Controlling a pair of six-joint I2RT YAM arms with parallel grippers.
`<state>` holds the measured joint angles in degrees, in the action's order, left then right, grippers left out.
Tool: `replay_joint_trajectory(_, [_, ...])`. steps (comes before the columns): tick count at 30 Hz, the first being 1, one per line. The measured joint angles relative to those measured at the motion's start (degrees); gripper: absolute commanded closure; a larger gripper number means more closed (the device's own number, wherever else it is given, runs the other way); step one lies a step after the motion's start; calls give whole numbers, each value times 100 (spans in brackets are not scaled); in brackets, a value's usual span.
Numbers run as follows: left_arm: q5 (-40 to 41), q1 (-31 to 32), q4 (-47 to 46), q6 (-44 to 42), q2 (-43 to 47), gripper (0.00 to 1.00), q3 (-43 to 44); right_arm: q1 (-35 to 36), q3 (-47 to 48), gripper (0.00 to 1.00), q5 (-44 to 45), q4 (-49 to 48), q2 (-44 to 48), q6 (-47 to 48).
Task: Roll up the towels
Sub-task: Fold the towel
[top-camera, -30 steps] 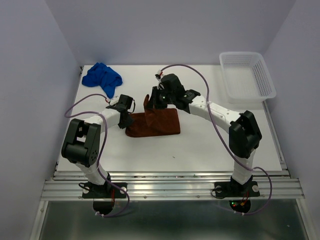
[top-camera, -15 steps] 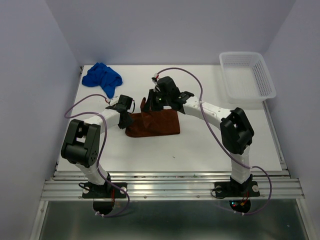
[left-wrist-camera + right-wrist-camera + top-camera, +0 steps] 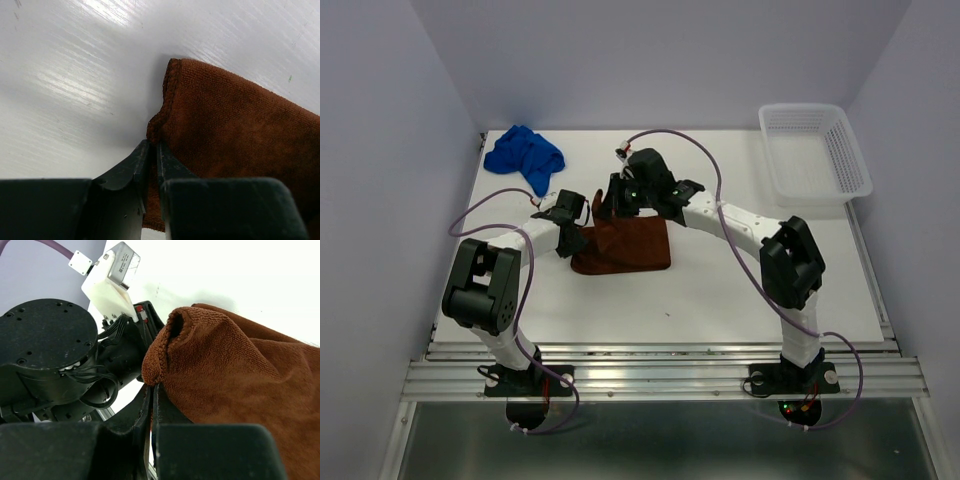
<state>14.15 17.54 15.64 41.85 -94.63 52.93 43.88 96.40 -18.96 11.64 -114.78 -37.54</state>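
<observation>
The rust-brown towel lies folded in the middle of the table. My left gripper is shut on its near-left edge, the cloth pinched between the jaws. My right gripper is shut on the towel's far-left corner, which is lifted off the table; the brown cloth bulges over the fingertips. The left arm's wrist is close beside it. The bright blue towel lies crumpled at the far-left corner of the table, untouched.
A white mesh basket stands at the far right corner. Purple cables loop from both arms over the table. Walls close in on the left, back and right.
My right gripper has carried the towel's far corner leftward, toward the left gripper, and the towel's right edge has drawn in. The left gripper has stayed put.
</observation>
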Motion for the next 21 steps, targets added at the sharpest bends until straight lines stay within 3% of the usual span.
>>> replay_joint_trajectory(17, [0, 0, 35, 4, 17, 80, 0, 9, 225, 99, 129, 146, -496, -22])
replay_joint_trajectory(21, [0, 0, 92, 11, 33, 73, 0, 9, 282, 99, 179, 216, -507, -22])
